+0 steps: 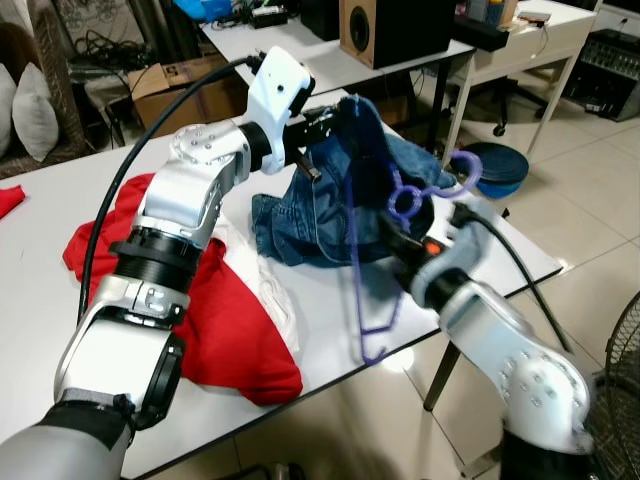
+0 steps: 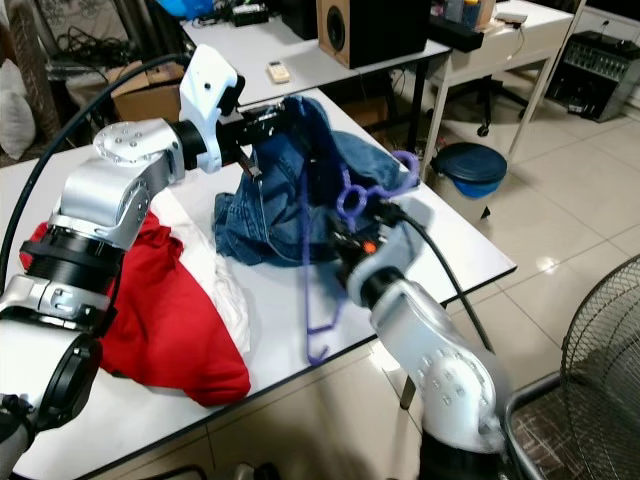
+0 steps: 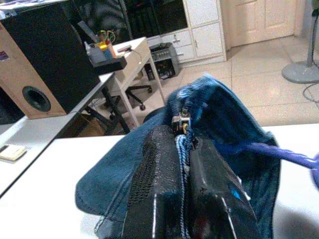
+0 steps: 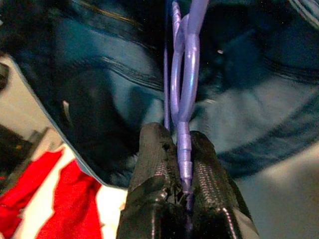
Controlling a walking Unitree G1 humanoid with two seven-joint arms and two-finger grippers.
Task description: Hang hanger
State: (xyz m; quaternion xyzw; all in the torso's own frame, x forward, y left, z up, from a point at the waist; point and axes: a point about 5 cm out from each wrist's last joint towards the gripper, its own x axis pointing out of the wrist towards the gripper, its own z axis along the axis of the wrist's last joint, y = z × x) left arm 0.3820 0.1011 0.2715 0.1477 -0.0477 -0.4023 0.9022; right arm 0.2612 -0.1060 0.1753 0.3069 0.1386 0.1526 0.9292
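On the white table (image 1: 60, 300), near its left edge, a red garment (image 1: 225, 330) lies spread in a heap, with a strip of white cloth (image 1: 275, 300) showing along its right side.

Further right, toward the middle of the table, the left gripper (image 1: 322, 122) reaches out from a silver arm. Its two black fingers are pinched closed on the waistband of a pair of blue denim jeans (image 1: 320, 215), right by the metal button, and hold that part lifted while the rest of the denim slumps onto the table top.

Right of that, close to the table's right edge, a purple plastic hanger (image 1: 385, 300) hangs upright. One of its shoulders goes up into the raised denim, and its lowest corner dangles at the table's front edge. Its curled hook (image 1: 455, 175) points away to the right.

Below the hook, the right gripper (image 4: 179, 199) has its fingers clamped shut on the hanger's neck.

Beyond the table's right edge, a blue bin (image 1: 505, 165) stands on the tiled floor.

As for progress, the job looks part way through. Both pieces are gripped and raised, and the hanger seems to be partly inside the jeans, though how well it is seated is hidden by the folds. No rail or hook to hang it from can be seen, so the hanging itself appears still to be done.
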